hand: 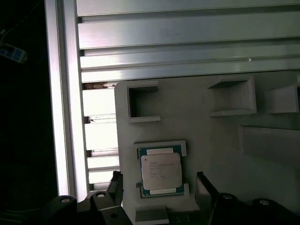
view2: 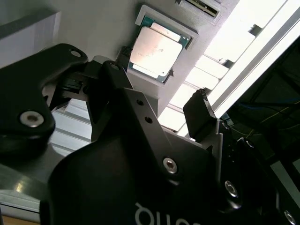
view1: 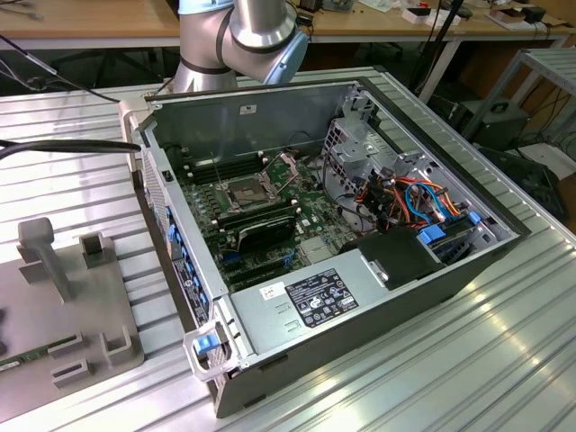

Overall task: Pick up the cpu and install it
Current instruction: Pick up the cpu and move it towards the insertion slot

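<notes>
Black two-finger gripper, fingers apart, hovers over small flat square cpu w/ silver-grey metal top, which lies in a framed recess near the edge of grey plastic holder plate

Desk: ribbed aluminium profile, silver-grey, with bright glare along its slats. Wooden-topped benches run along the back in the exterior view. Loose black cables hang in the shadow beneath them. A grey metal shelf stands at the exterior view's right.
</notes>
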You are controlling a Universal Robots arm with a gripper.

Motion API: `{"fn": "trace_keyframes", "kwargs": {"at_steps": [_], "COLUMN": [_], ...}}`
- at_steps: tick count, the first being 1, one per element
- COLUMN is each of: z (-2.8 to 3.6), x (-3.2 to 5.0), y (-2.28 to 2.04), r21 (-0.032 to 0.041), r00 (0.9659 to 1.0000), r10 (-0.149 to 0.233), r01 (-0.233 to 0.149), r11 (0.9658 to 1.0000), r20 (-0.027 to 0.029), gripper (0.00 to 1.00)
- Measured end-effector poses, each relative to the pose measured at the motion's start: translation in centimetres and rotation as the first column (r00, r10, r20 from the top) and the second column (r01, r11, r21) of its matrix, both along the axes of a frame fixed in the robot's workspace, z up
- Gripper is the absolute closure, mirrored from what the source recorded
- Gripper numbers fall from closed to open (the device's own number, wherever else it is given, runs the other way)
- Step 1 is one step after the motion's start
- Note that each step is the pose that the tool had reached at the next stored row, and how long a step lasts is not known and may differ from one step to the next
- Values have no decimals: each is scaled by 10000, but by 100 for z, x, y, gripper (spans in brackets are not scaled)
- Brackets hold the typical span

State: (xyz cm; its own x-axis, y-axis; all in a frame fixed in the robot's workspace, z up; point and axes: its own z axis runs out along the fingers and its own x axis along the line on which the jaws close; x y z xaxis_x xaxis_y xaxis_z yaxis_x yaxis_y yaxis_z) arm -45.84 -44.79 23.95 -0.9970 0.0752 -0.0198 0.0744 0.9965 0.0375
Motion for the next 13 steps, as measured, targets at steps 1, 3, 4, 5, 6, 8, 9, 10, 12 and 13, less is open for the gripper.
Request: {"fn": "trace_keyframes", "kwargs": {"at_steps": [1, 3, 4, 5, 6, 8, 9, 10, 12, 13], "z": [-1, -2, -2, -1, -2, -2, -2, -3, -7, -8], "x": [0, 0, -1, 0, 0, 0, 0, 0, 0, 0], "y": [0, 1, 1, 0, 0, 0, 0, 0, 0, 0], "r21": [0, 2, 1, 1, 2, 1, 1, 0, 1, 1], "r00": [10000, 10000, 10000, 10000, 10000, 10000, 10000, 10000, 10000, 10000], "r10": [1, -1, -1, 0, 0, 0, 0, 0, 0, 0], "r01": [-1, 1, 1, 0, 0, 0, 0, 0, 0, 0], "r11": [10000, 10000, 10000, 10000, 10000, 10000, 10000, 10000, 10000, 10000], "r20": [-3, -30, -35, -41, -50, -59, -62, -63, -61, -62], "gripper": [28, 28, 28, 28, 28, 28, 28, 28, 28, 28]}}
